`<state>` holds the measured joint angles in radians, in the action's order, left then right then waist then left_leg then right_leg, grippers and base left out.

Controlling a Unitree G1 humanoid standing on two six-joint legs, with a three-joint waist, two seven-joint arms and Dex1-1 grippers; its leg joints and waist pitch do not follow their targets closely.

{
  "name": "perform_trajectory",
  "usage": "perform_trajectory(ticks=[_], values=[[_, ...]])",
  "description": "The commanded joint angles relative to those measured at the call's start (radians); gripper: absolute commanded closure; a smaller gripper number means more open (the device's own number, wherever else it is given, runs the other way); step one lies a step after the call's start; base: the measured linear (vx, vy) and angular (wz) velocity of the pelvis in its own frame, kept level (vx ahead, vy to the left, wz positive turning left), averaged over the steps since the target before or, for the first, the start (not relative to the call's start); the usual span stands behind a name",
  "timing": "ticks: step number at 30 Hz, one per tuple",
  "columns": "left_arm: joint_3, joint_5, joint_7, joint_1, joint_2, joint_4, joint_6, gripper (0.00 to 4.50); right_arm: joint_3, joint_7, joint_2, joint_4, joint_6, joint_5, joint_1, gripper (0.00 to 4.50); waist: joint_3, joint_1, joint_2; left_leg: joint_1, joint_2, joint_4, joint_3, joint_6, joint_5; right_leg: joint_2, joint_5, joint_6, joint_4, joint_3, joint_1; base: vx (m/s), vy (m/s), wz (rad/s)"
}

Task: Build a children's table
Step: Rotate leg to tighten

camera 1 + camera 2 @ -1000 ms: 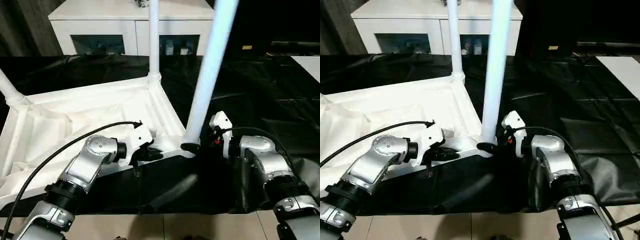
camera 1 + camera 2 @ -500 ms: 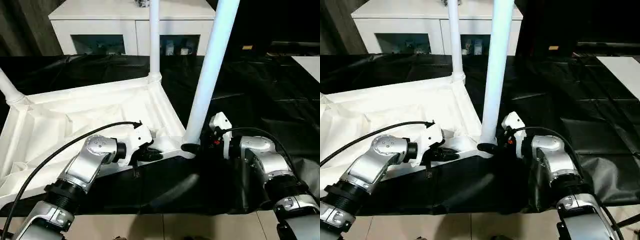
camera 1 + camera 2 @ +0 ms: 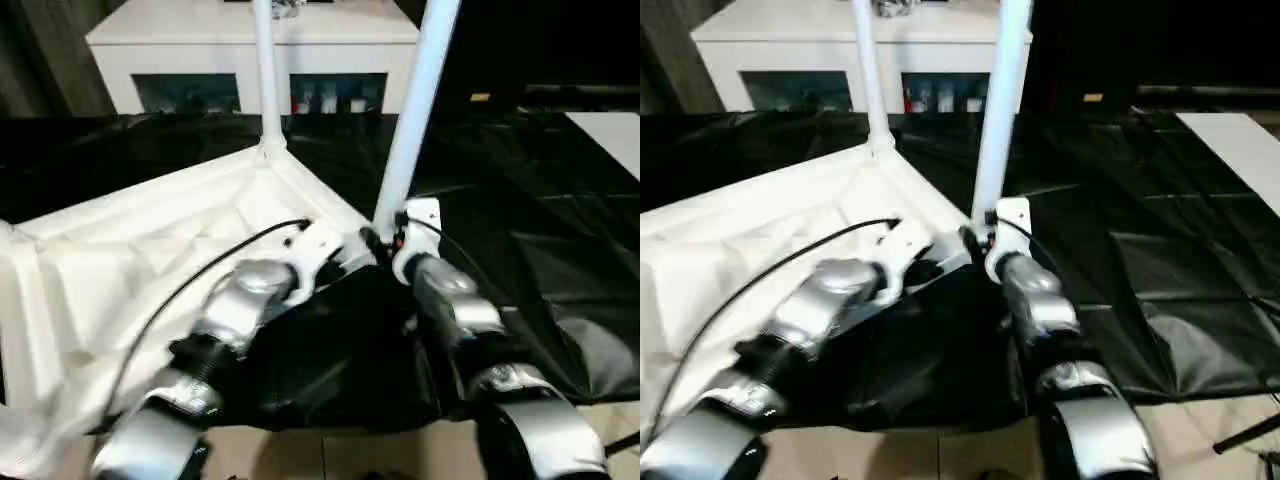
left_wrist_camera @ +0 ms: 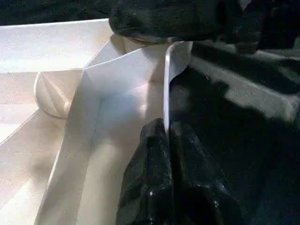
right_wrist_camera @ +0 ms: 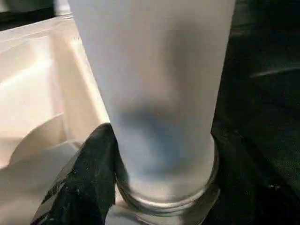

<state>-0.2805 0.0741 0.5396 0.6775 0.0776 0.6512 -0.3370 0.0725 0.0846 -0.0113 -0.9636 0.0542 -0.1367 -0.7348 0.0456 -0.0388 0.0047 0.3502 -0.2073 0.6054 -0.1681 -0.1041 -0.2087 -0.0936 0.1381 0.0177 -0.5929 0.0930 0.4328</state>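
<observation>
Lying upside down across the left half of the head-camera frame, the white tabletop rests on black sheeting, ribbed underside up. Count of legs standing in corner sockets: three, the one at the far left corner out of view. Leg 1 rises at upper centre-left from the far corner; leg 2 rises at centre from the near right corner and leans slightly toward the upper right. Two silver forearms enter from the bottom edge and meet at that near corner. Left gripper: in the left wrist view its two black fingers are pressed together on the thin side wall of the tabletop, clenched on that rim. Right gripper sits at the foot of leg 2; in the right wrist view one black finger lies against the base of the leg just above its collar in the socket, and a dark shape sits at the other side of the leg; whether the jaws are actually closed on the leg cannot be told. One white cabinet with glass doors stands across the top of the frame behind the sheeting. A pale floor strip runs along the bottom edge.
</observation>
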Motion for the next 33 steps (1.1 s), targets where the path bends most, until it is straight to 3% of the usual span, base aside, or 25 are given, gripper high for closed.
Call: perform_trajectory(ticks=[1, 4, 7, 12, 13, 20, 22, 24, 25, 27, 29, 33], values=[[0.024, 0.023, -0.107, 0.021, -0.016, 0.065, 0.016, 4.5, -0.023, -0.018, 0.05, -0.053, 0.021, 0.011, 0.007, 1.86, -0.068, 0.001, -0.003, 0.006, -0.001, -0.075, -0.006, 0.048, -0.224, -0.036, 0.381, 0.143, 0.084, -0.032, -0.061, 0.0, 0.0, 0.0], [0.027, 0.026, -0.104, 0.032, -0.025, 0.086, 0.029, 4.5, -0.031, 0.019, 0.071, -0.054, -0.022, 0.025, -0.003, 1.86, -0.068, -0.003, -0.005, 0.006, -0.001, -0.074, -0.008, 0.056, -0.226, -0.039, 0.368, 0.152, 0.083, -0.033, -0.062, 0.0, 0.0, 0.0], [0.023, 0.024, -0.076, 0.019, -0.006, 0.068, 0.041, 4.5, -0.068, 0.085, 0.041, -0.014, -0.077, 0.06, 0.005, 1.16, -0.068, -0.007, -0.006, 0.01, -0.002, -0.075, -0.008, 0.066, -0.214, -0.041, 0.357, 0.157, 0.079, -0.034, -0.066, 0.0, 0.0, 0.0], [-0.001, 0.035, -0.014, -0.014, 0.046, 0.014, 0.058, 4.5, -0.12, 0.247, -0.034, 0.1, -0.034, 0.059, 0.05, 0.73, -0.067, 0.003, -0.012, 0.021, -0.001, -0.076, -0.003, 0.078, -0.211, -0.04, 0.379, 0.137, 0.079, -0.031, -0.08, 0.0, 0.0, 0.0], [-0.004, 0.033, 0.017, -0.03, 0.07, -0.016, 0.057, 4.5, -0.129, 0.346, -0.076, 0.148, -0.014, 0.038, 0.072, 0.67, -0.067, 0.004, -0.007, 0.02, -0.003, -0.075, -0.004, 0.087, -0.204, -0.04, 0.369, 0.143, 0.08, -0.032, -0.077, 0.0, 0.0, 0.0], [-0.023, -0.013, 0.239, -0.091, 0.193, -0.13, 0.082, 4.5, -0.183, 0.728, -0.275, 0.317, 0.006, -0.005, 0.163, 0.67, -0.07, -0.002, -0.006, 0.014, -0.012, -0.071, -0.006, 0.122, -0.175, -0.04, 0.266, 0.211, 0.065, -0.036, -0.076, 0.0, 0.0, 0.0], [-0.037, -0.058, 0.362, -0.115, 0.234, -0.176, 0.138, 4.5, -0.198, 0.801, -0.321, 0.345, 0.016, -0.006, 0.18, 0.67, -0.069, -0.002, -0.007, 0.012, -0.012, -0.07, -0.007, 0.12, -0.171, -0.04, 0.261, 0.227, 0.065, -0.037, -0.072, 0.0, 0.0, 0.0], [-0.04, -0.081, 0.408, -0.127, 0.246, -0.2, 0.143, 4.5, -0.202, 0.819, -0.331, 0.351, 0.016, -0.007, 0.183, 0.67, -0.068, -0.001, -0.008, 0.011, -0.013, -0.071, -0.008, 0.114, -0.172, -0.041, 0.266, 0.229, 0.065, -0.039, -0.071, 0.0, 0.0, 0.0], [-0.062, -0.13, 0.525, -0.154, 0.29, -0.283, 0.097, 4.5, -0.207, 0.875, -0.345, 0.365, 0.034, -0.022, 0.185, 0.67, -0.068, -0.002, -0.008, 0.011, -0.014, -0.073, -0.007, 0.11, -0.18, -0.043, 0.275, 0.231, 0.063, -0.038, -0.071, 0.0, 0.0, 0.0], [-0.066, -0.138, 0.541, -0.161, 0.301, -0.309, 0.069, 4.5, -0.214, 0.896, -0.351, 0.371, 0.042, -0.021, 0.186, 0.67, -0.065, -0.003, -0.005, 0.008, -0.018, -0.075, -0.008, 0.097, -0.193, -0.042, 0.293, 0.235, 0.064, -0.04, -0.068, 0.0, 0.0, 0.0], [-0.058, -0.128, 0.525, -0.16, 0.295, -0.306, 0.069, 4.5, -0.227, 0.916, -0.357, 0.37, 0.043, -0.009, 0.186, 0.67, -0.062, -0.01, -0.002, -0.006, -0.019, -0.074, -0.014, 0.09, -0.214, -0.037, 0.293, 0.237, 0.07, -0.042, -0.056, 0.0, 0.0, 0.0], [-0.053, -0.123, 0.524, -0.16, 0.293, -0.302, 0.071, 4.5, -0.249, 0.932, -0.363, 0.364, 0.048, 0.011, 0.188, 0.67, -0.063, -0.018, -0.007, 0.0, -0.017, -0.078, -0.012, 0.069, -0.215, -0.037, 0.293, 0.224, 0.063, -0.046, -0.065, 0.0, 0.0, 0.0]])
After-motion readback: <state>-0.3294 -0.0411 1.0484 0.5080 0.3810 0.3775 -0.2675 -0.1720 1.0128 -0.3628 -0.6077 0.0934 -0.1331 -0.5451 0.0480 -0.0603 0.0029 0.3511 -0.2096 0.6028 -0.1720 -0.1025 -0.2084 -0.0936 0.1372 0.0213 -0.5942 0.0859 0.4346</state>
